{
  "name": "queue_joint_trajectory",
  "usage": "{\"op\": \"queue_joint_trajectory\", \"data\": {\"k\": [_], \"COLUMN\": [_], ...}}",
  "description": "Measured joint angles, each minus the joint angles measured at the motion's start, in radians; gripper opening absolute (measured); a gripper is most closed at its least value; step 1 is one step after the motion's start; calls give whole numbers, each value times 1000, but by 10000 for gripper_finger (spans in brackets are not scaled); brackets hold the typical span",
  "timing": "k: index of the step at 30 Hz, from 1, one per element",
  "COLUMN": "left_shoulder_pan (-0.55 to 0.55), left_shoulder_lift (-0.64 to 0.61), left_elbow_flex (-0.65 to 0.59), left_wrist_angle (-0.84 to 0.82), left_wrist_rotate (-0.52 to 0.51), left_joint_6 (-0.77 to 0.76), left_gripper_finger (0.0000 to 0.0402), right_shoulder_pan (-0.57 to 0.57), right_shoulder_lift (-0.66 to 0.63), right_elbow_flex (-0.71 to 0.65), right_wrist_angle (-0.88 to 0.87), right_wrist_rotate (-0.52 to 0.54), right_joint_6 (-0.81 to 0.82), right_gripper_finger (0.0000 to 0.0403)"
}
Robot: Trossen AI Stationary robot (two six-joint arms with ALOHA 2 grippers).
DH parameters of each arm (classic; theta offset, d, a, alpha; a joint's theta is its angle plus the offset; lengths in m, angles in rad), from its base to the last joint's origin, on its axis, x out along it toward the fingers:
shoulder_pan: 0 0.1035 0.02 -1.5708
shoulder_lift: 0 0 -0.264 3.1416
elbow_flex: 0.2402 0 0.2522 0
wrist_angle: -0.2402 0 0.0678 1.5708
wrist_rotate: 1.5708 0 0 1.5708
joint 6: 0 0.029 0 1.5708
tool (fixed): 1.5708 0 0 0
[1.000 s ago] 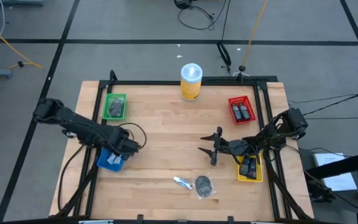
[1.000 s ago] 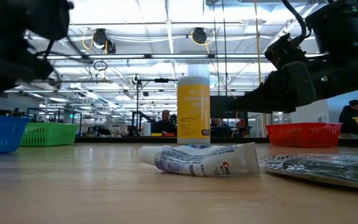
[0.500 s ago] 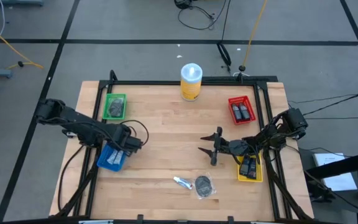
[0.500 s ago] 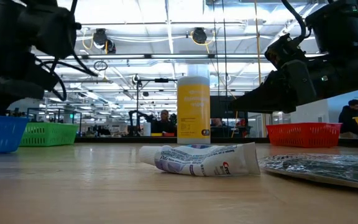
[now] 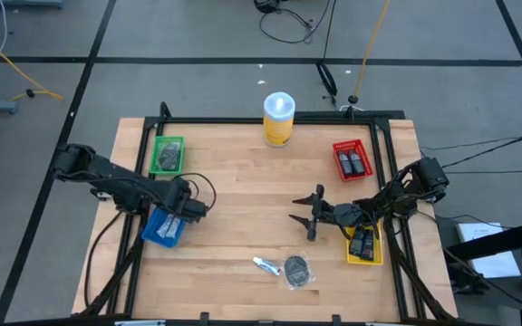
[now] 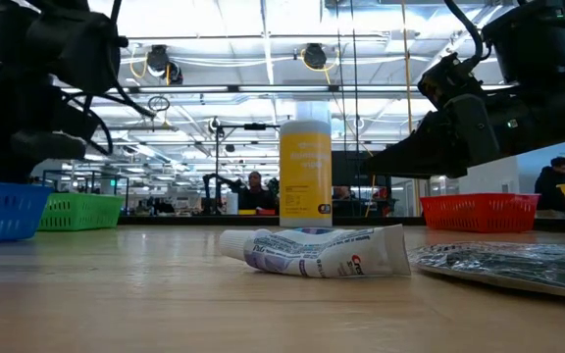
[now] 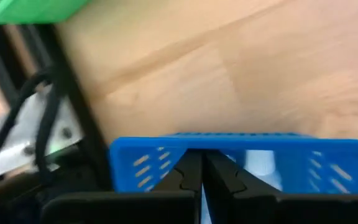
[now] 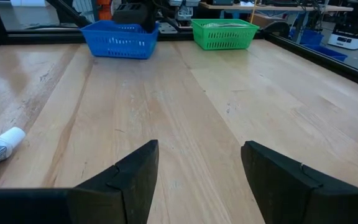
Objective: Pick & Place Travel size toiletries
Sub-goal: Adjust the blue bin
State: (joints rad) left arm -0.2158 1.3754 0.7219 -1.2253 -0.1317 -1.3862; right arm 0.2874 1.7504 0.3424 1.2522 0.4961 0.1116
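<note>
The left gripper (image 7: 201, 177), fingers pressed together, hangs over the blue bin (image 5: 163, 228); right gripper (image 5: 311, 215) spread, well apart from it.

**benchrat:** Middle of the bench (image 5: 243, 181) is wide open bare wood. Only clutter down at 6 o'clock: a white tube (image 5: 264, 264) touching or just beside a round grey packet (image 5: 297, 268).

**gearloose:** Edges though? Yellow canister (image 5: 279, 118) stands tall at 12. Green bin (image 5: 167, 155) at 10, blue bin (image 5: 162, 228) around 8 with the left hand (image 5: 178, 210) pinched closed right over it. Red bin (image 5: 352, 159) at 2, yellow bin (image 5: 364, 244) at 4.

**benchrat:** Right hand (image 5: 304, 213) hangs spread just right of centre, so that side's lane is narrower.
</note>
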Motion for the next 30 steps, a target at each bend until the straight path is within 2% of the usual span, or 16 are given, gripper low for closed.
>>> {"op": "queue_joint_trajectory", "data": {"k": [4, 11, 21, 23, 26, 28, 30], "left_shoulder_pan": [-2, 30, 31, 31, 19, 2, -20], "left_shoulder_lift": [0, 0, 0, 0, -1, -2, -3], "left_elbow_flex": [0, -29, -26, -6, 64, 127, 170], "left_wrist_angle": [60, 54, 55, 32, -91, -163, -144], "left_wrist_rotate": [-15, -74, -60, -37, -36, -79, -162], "left_joint_6": [32, 30, 46, 61, 56, 37, 39], "left_gripper_finger": [4, 5, 2, 4, 1, 2, 6], "right_shoulder_pan": [0, 0, 0, 0, 0, 0, 0], "right_shoulder_lift": [0, 0, 0, 0, 0, 0, 0], "right_elbow_flex": [0, 0, 0, 0, 0, 0, 0], "right_wrist_angle": [0, 0, 0, 0, 0, 0, 1], "right_wrist_rotate": [0, 0, 0, 0, 0, 0, 0], "right_joint_6": [0, 0, 0, 0, 0, 0, 0], "right_gripper_finger": [222, 222, 222, 222, 222, 222, 222]}}
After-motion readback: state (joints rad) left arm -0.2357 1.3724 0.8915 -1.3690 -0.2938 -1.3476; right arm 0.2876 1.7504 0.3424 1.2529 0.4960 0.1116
